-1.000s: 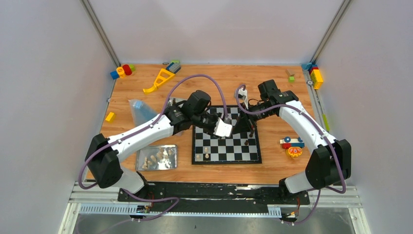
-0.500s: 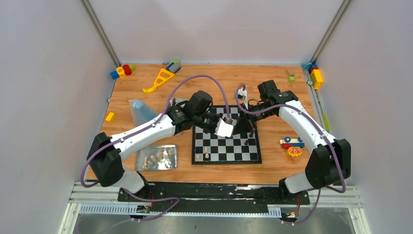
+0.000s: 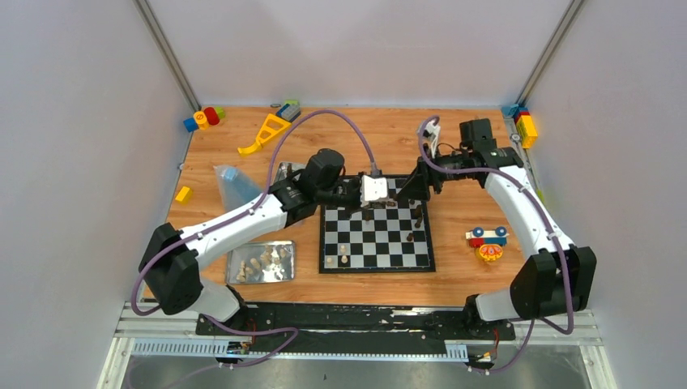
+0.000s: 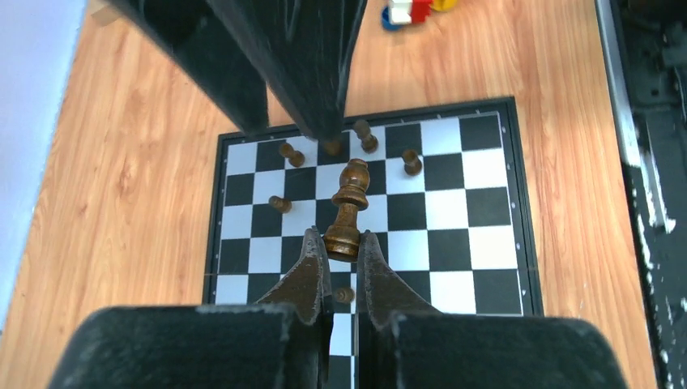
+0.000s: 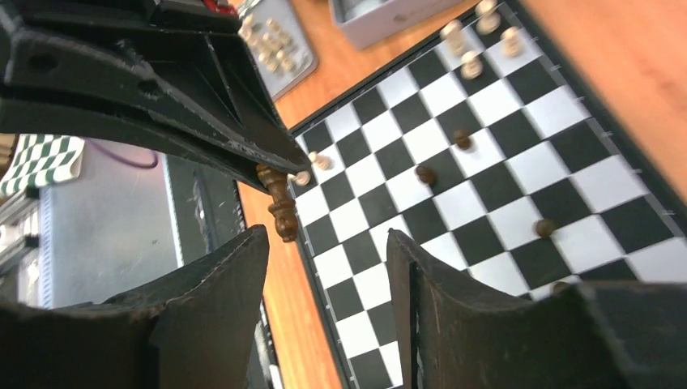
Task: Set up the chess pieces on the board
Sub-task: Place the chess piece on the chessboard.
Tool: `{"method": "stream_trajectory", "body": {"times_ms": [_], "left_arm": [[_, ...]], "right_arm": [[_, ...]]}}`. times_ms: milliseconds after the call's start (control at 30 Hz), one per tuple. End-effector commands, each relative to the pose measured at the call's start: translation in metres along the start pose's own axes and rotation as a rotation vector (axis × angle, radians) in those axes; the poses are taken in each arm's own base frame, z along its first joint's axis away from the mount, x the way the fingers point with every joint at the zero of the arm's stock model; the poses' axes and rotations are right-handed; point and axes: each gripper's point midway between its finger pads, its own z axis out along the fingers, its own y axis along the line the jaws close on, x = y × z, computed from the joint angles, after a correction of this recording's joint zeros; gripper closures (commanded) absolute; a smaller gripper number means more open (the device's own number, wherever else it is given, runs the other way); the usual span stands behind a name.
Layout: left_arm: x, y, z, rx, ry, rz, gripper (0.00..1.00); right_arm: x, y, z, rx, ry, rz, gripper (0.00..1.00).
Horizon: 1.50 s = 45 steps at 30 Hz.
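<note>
**Left end effector pinches a dark piece over the board**

The left end effector (image 4: 340,241) is pressed onto the base of a tall dark brown chess piece (image 4: 347,207), holding it above the far half of the board (image 3: 389,251); the board lies at the middle of the worktop (image 3: 454,146); the right end effector (image 5: 324,263) faces it, fingers spread with nothing between them; other dark pieces (image 3: 418,219) stand mostly along the board's right side, a few cream pieces (image 3: 343,251) by its near-left corner; a metal tray (image 3: 230,267) of cream pieces sits near the worktop's near edge, left of the board.
</note>
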Motion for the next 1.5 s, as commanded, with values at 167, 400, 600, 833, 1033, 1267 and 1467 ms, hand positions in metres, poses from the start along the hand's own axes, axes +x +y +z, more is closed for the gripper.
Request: {"method": "stream_trajectory", "body": {"times_ms": [167,400,600,833,1033,1267,1467], "left_arm": [[-0.043,0.035,-0.014,-0.132,-0.246,-0.3,1.0],[-0.044,0.037,-0.008,-0.115,-0.289,-0.381,1.0],[-0.043,0.039,-0.005,-0.114,-0.29,-0.386,1.0],[-0.044,0.04,-0.005,-0.118,-0.29,-0.382,1.0],[-0.048,0.042,-0.007,-0.12,-0.293,-0.373,1.0],[-0.047,0.043,-0.006,-0.123,-0.289,-0.376,1.0],[-0.047,0.045,-0.011,-0.152,-0.28,-0.357,0.63]], "right_arm": [[-0.048,0.008,-0.019,-0.053,-0.242,-0.002,0.4],[-0.039,0.011,-0.012,-0.143,-0.241,0.064,0.39],[-0.039,0.016,-0.011,-0.194,-0.243,0.069,0.46],[-0.042,0.019,-0.011,-0.221,-0.244,0.075,0.65],[-0.04,0.018,-0.01,-0.225,-0.242,0.083,0.69],[-0.043,0.02,-0.011,-0.226,-0.244,0.076,0.89],[-0.047,0.013,-0.015,-0.143,-0.255,0.045,1.0]]}}
